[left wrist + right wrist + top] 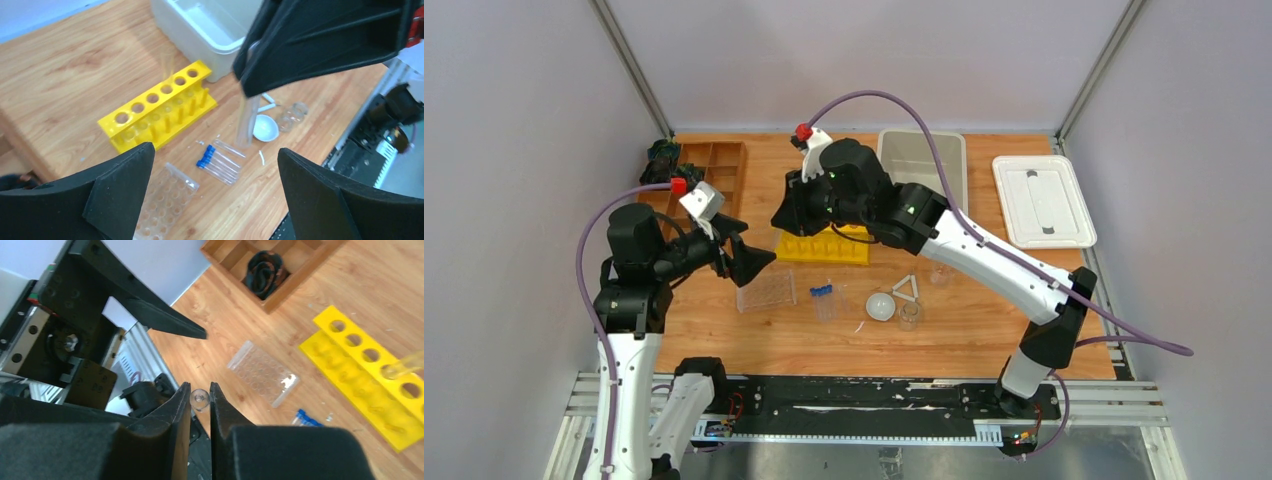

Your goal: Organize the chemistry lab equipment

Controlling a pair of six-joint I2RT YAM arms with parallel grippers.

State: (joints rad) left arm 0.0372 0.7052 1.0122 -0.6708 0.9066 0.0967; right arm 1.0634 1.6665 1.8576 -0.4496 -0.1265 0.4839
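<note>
The left claw gapes wide and holds nothing; the right claw is pinched narrow on a glass tube, which hangs down from its fingertips just ahead of the left claw's open fingers. Below the left claw's gap lie the blue-capped tubes, side by side; the clear plastic rack lies flat beside its left finger. Past the hanging tube sit the white bowl and the small beakers, close together; the white triangle lies just beside the bowl. The yellow rack stands farther ahead of the left claw, toward its left.
</note>
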